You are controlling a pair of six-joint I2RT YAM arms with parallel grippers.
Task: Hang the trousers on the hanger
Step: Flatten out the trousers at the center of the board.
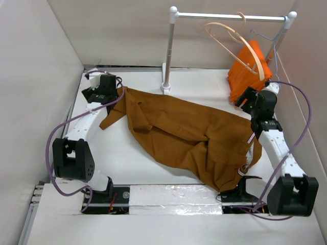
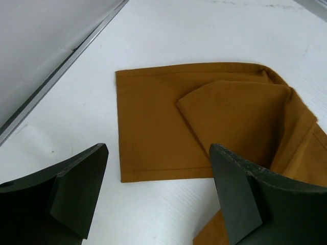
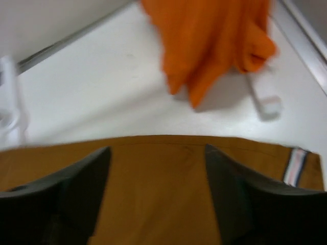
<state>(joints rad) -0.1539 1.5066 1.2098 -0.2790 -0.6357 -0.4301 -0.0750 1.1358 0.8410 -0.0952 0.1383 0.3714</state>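
Observation:
The rust-brown trousers (image 1: 184, 135) lie spread and rumpled across the table. A leg end (image 2: 168, 127) lies flat in the left wrist view. The waist edge (image 3: 168, 178) with its white-striped trim (image 3: 294, 166) fills the lower part of the right wrist view. The pale wooden hanger (image 1: 240, 41) hangs tilted on the rack rail at the back right. My left gripper (image 1: 104, 89) is open above the table by the leg end, its fingers (image 2: 240, 194) apart and empty. My right gripper (image 1: 250, 102) is open above the waist edge, holding nothing.
A white rack (image 1: 168, 51) stands at the back, its rail at the top. A bright orange garment (image 1: 245, 71) hangs on a thin wire hanger (image 1: 265, 41) at the right, also in the right wrist view (image 3: 214, 41). White walls enclose three sides.

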